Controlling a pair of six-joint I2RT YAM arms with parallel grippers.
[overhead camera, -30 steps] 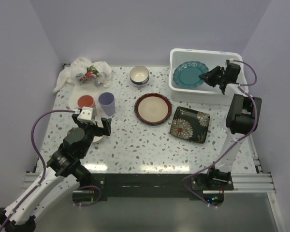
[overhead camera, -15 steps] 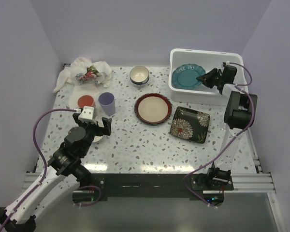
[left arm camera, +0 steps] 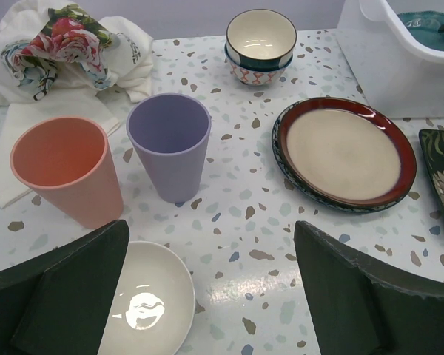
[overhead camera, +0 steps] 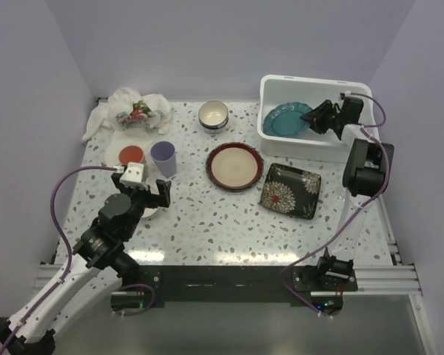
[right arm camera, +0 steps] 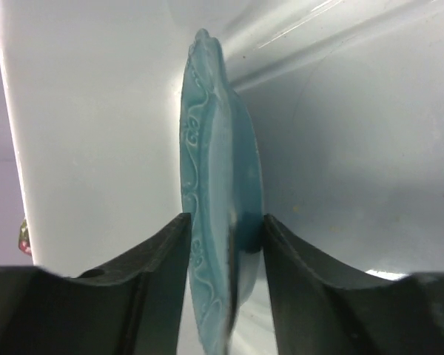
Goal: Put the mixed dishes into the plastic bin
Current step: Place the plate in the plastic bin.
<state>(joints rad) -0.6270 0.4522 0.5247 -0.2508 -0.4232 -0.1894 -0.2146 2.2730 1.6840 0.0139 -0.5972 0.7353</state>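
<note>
My right gripper (overhead camera: 311, 118) is opening around the rim of the teal scalloped plate (overhead camera: 283, 120), tilted inside the white plastic bin (overhead camera: 314, 79). The right wrist view shows the plate (right arm camera: 214, 170) edge-on between my fingers, close to the bin wall (right arm camera: 96, 111). My left gripper (overhead camera: 144, 194) is open and empty, over a small white bowl (left arm camera: 144, 303). Ahead of it stand the orange cup (left arm camera: 66, 170) and the purple cup (left arm camera: 170, 151). The red-rimmed cream plate (overhead camera: 234, 166), the dark floral square plate (overhead camera: 290, 190) and two stacked bowls (overhead camera: 214, 115) lie on the table.
A white cloth with a red-green print (overhead camera: 133, 111) is bunched at the back left corner. The bin stands at the back right, its near wall next to the floral plate. Purple walls close in the table at the back and sides.
My right gripper has carried the teal plate leftward and deeper into the bin, tilting it more on edge. The left arm has not moved.
</note>
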